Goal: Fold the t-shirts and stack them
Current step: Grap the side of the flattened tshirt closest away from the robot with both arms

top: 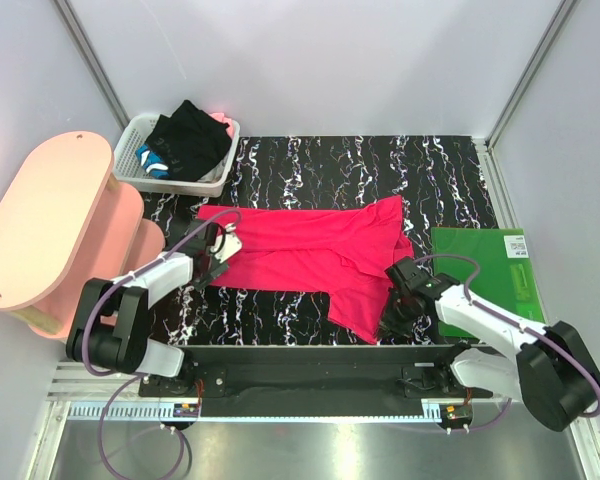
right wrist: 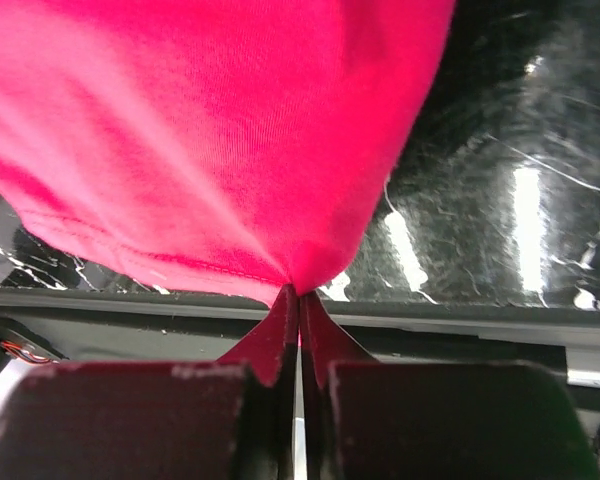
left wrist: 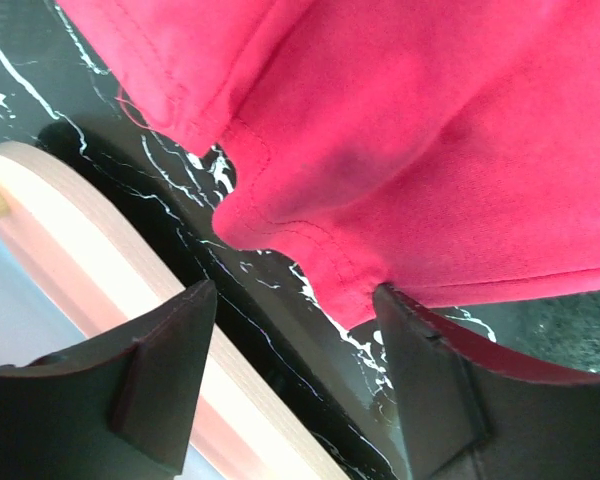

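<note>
The pinkish-red t-shirt (top: 300, 250) lies spread across the middle of the black marbled table, with one part trailing toward the near edge. My left gripper (top: 220, 247) is open at the shirt's left edge. In the left wrist view the shirt's hem (left wrist: 430, 130) lies just beyond the spread fingers (left wrist: 295, 297), and the right finger touches its corner. My right gripper (top: 391, 318) is shut on the shirt's near right part. The right wrist view shows the cloth (right wrist: 200, 130) pinched at the closed fingertips (right wrist: 298, 292). The black t-shirt (top: 190, 140) sits bunched in the basket.
A white slotted basket (top: 128, 142) stands at the far left and also holds blue and pink cloth. A pink wooden stand (top: 50, 220) is beside the table's left edge and also shows in the left wrist view (left wrist: 80, 260). A green mat (top: 490, 270) lies at the right.
</note>
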`<state>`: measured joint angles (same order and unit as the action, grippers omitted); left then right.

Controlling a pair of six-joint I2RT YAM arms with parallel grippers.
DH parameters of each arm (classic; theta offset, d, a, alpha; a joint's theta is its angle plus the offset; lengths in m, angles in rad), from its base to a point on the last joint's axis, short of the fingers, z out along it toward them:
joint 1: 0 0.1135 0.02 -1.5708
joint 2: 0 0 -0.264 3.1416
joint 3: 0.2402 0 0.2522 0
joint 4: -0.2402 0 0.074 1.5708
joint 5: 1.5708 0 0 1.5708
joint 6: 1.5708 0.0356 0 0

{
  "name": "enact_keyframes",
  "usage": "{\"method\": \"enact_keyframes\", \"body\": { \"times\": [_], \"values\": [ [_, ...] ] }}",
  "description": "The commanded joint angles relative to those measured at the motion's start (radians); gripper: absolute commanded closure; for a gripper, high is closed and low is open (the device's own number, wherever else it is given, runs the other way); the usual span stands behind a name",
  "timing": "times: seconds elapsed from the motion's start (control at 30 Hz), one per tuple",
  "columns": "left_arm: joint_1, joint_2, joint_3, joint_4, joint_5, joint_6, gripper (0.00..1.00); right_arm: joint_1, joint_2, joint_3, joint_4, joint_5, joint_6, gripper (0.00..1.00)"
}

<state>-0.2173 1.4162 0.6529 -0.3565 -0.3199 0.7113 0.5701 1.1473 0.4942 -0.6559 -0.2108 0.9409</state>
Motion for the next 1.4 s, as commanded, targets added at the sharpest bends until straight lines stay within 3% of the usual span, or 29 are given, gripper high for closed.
{"method": "enact_keyframes", "body": {
  "times": [0.0, 0.23, 0.4, 0.63, 0.73, 0.9, 1.37],
  "values": [
    [0.006, 0.004, -0.044, -0.015, 0.085, -0.016, 0.24, 0.010, -0.069, 0.021, -0.060, 0.053, 0.012, 1.00],
    [0.007, -0.034, -0.053, -0.096, 0.151, 0.005, 0.25, 0.011, -0.083, 0.033, -0.074, 0.051, 0.009, 1.00],
    [0.009, 0.045, -0.024, -0.147, 0.209, 0.027, 0.30, 0.011, -0.107, 0.041, -0.082, 0.050, 0.010, 1.00],
    [0.025, 0.165, 0.074, -0.220, 0.274, 0.027, 0.50, 0.011, -0.176, 0.053, -0.138, 0.051, 0.016, 1.00],
    [0.033, 0.179, 0.128, -0.307, 0.324, 0.017, 0.47, 0.011, -0.204, 0.073, -0.174, 0.053, 0.013, 1.00],
    [0.127, 0.078, 0.157, -0.446, 0.507, 0.034, 0.32, 0.011, -0.256, 0.113, -0.228, 0.067, 0.007, 1.00],
    [0.159, -0.039, 0.102, -0.521, 0.593, 0.030, 0.33, 0.011, -0.262, 0.136, -0.252, 0.071, 0.007, 1.00]
  ]
}}
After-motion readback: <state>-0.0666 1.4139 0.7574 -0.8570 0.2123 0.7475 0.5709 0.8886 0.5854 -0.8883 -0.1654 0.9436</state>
